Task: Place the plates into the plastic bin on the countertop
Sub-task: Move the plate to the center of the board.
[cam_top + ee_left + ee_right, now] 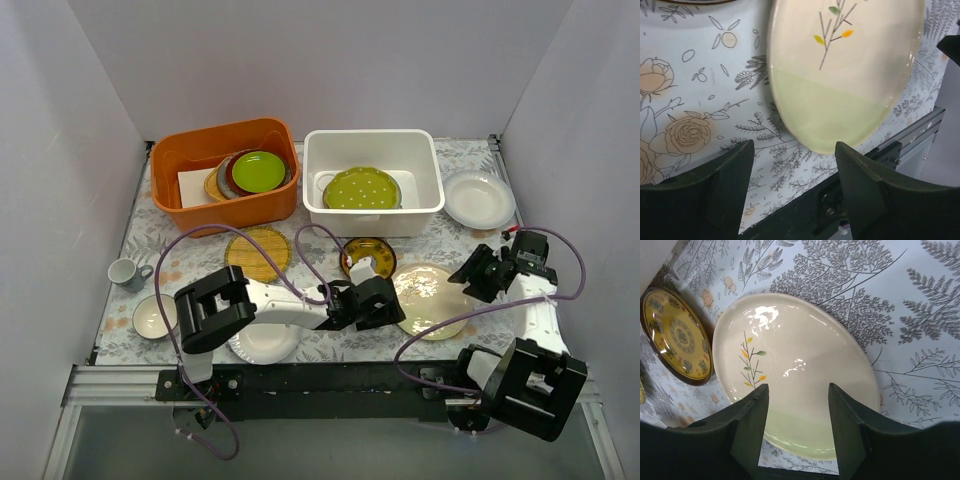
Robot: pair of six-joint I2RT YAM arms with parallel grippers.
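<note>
The left end effector [794, 147], fingers apart, hangs at the left edge of the cream plate [430, 295] on the counter [140, 235]; the right end effector [797, 386], also apart, hangs at its right.

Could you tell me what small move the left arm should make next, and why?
Probably lower the left gripper over the near rim of the cream plate and close: its fingers are open, the rim shows between them, and the plate lies on the countertop, outside the plastic bin.

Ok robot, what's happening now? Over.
Left gripper open, right gripper open. Cream plate on counter between them. Dotted plate in bin. Purple cable near cream plate.
</note>
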